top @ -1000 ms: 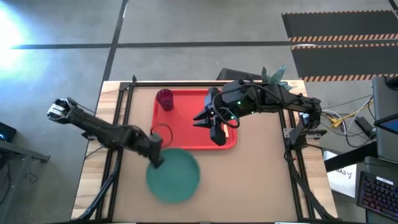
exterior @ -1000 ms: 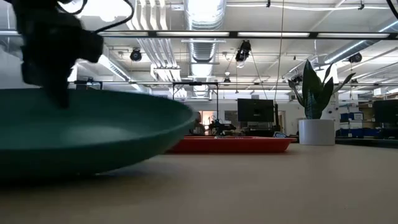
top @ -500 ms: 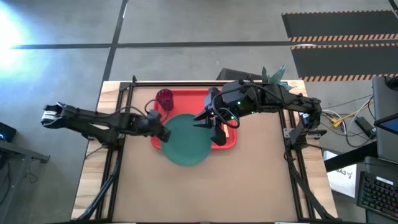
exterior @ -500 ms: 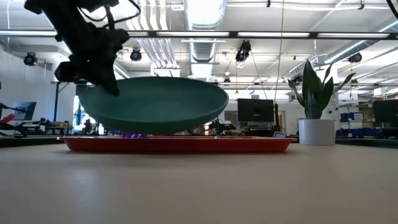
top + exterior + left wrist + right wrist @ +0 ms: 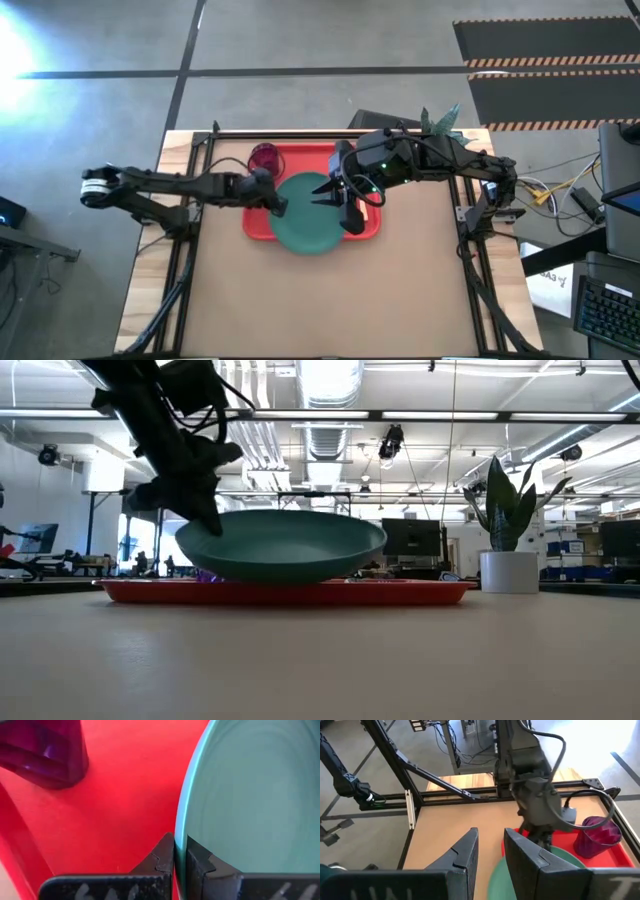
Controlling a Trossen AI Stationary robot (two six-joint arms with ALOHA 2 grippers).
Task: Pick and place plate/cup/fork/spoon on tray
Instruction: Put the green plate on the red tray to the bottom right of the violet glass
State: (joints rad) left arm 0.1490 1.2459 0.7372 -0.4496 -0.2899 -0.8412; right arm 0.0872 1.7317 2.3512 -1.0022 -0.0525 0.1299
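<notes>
The teal plate (image 5: 312,218) is low over the red tray (image 5: 300,160), on its near half. My left gripper (image 5: 282,207) is shut on the plate's left rim. The low view shows the plate (image 5: 285,545) tilted a little, just above the tray's rim (image 5: 420,592); I cannot tell whether it touches the tray. The purple cup (image 5: 265,157) stands on the tray's far left corner. My right gripper (image 5: 336,200) hovers open and empty over the tray's right part, beside the plate. The fork and the spoon are out of view. My left gripper pinches the plate's rim (image 5: 181,827) between its two fingers, one finger on the upper face and one on the outer side. The fingers come from the table's left, slanting steeply down. The plate hangs slightly tilted, with the held side a little higher.
A white pot with a green plant (image 5: 508,530) stands at the table's far right. Black frame rails (image 5: 185,250) run along the left and right table edges. Bare tabletop (image 5: 330,300) lies near the front edge.
My left gripper has carried the plate from the table's near left toward the far edge and the right. It lifted the plate clear, swung it over the tray and lowered it close to the tray floor. My right arm has kept still.
</notes>
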